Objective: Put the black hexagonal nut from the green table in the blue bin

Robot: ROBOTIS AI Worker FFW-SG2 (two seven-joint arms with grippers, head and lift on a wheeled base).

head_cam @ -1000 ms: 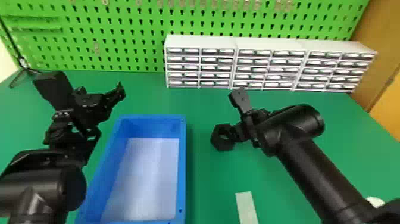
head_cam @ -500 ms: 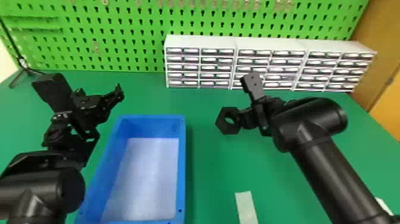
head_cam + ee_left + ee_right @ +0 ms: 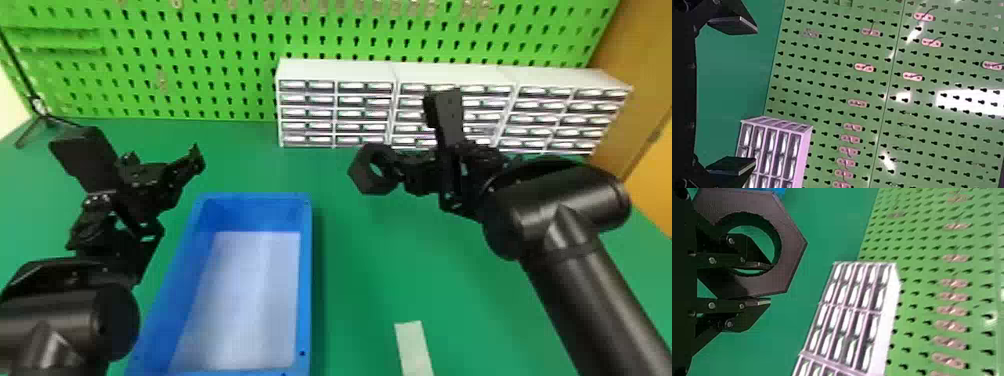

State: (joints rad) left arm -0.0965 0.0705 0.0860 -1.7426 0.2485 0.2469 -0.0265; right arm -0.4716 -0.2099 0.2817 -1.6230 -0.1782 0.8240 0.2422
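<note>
My right gripper (image 3: 400, 170) is shut on the wall of the black hexagonal nut (image 3: 361, 175), which hangs above the green table (image 3: 380, 280), right of the blue bin (image 3: 306, 280) and behind its far edge. In the right wrist view, one finger of the gripper (image 3: 770, 284) passes through the hole of the nut (image 3: 791, 246) while the other lies along its outer side. Left of the bin's far end, my left gripper (image 3: 162, 159) stands open and holds nothing; the left wrist view has the gripper (image 3: 755, 95) with wide-apart fingers.
White drawer cabinets (image 3: 337, 107) stand along the back, close behind the right gripper, with a green pegboard (image 3: 200, 75) behind them. A pale strip (image 3: 414, 347) lies on the table right of the bin. At the far left is a black stand (image 3: 45, 117).
The right gripper, shut on the nut, has lifted it off the table and carried it almost straight up. The left arm has barely moved.
</note>
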